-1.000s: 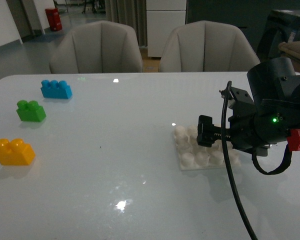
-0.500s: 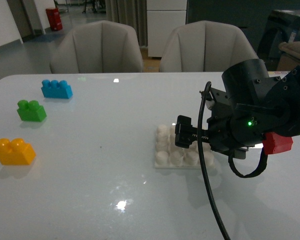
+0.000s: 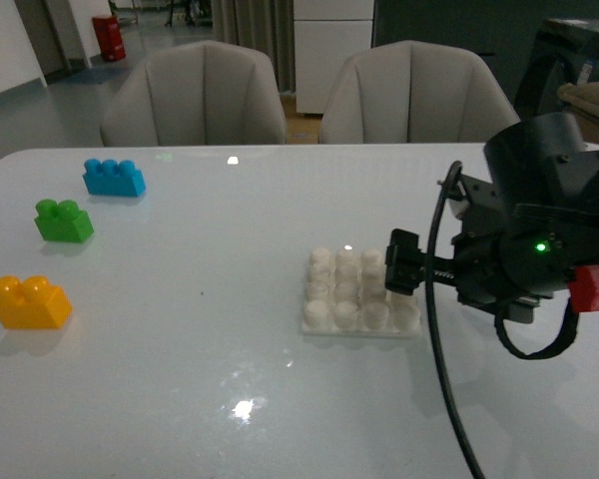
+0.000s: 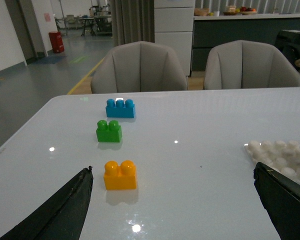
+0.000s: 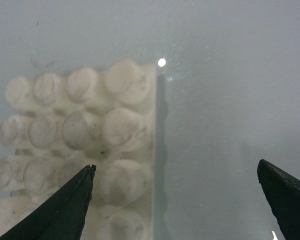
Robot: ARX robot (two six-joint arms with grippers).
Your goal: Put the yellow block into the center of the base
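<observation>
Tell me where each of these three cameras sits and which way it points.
Front view: on the robot's body, facing forward across the table; the right arm shows, by the base.
Left wrist view: on the left wrist, looking across the table at the yellow block; open jaws show.
Right wrist view: on the right wrist, looking down at the base; open jaws show.
Shared: all three show the base.

no text, label, brand, number or sign can be read in any of the three views; far background details are too blurred to tell.
</observation>
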